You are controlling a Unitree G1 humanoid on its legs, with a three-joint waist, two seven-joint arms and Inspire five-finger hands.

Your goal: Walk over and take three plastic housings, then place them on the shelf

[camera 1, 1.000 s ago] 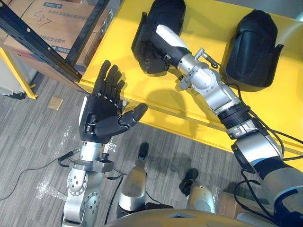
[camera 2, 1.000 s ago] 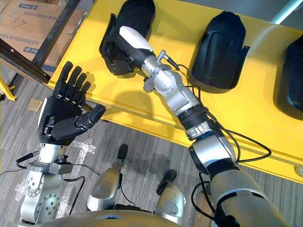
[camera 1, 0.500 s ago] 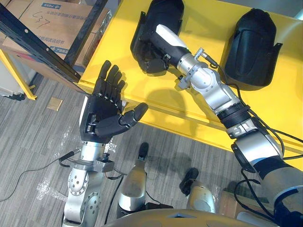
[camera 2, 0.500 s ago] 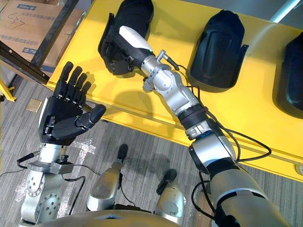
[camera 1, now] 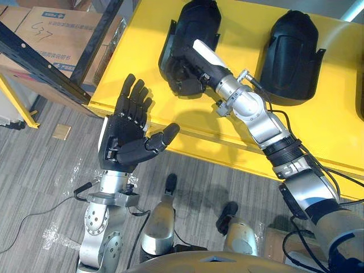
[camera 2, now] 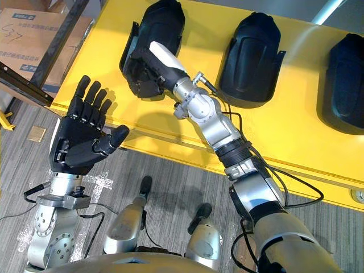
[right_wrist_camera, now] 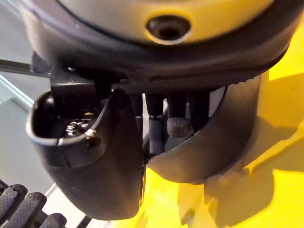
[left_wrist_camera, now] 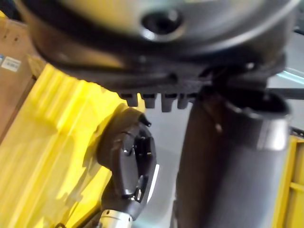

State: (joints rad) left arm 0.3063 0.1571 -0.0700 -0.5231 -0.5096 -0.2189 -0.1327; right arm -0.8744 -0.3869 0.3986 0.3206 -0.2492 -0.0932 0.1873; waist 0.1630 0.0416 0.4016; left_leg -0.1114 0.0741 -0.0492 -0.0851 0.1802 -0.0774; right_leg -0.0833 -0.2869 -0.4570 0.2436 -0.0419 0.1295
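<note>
My right hand is in the near, open end of the leftmost housing, by the tabletop's left edge. Its long axis runs near-to-far. Grip: closed on the housing. Left hand is spread and empty off the near-left corner.

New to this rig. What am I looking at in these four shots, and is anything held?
This is a two-legged humanoid robot; its metal arms end in dark fingered hands. Two pictures come from cameras in its head, looking down; two from a camera on each wrist, very close. The yellow table carries three black plastic shells: the leftmost housing, middle housing and rightmost housing. The right hand holds the leftmost housing. The left hand, open and palm facing inward, holds nothing. Cardboard boxes sit on a rack at left.
</note>
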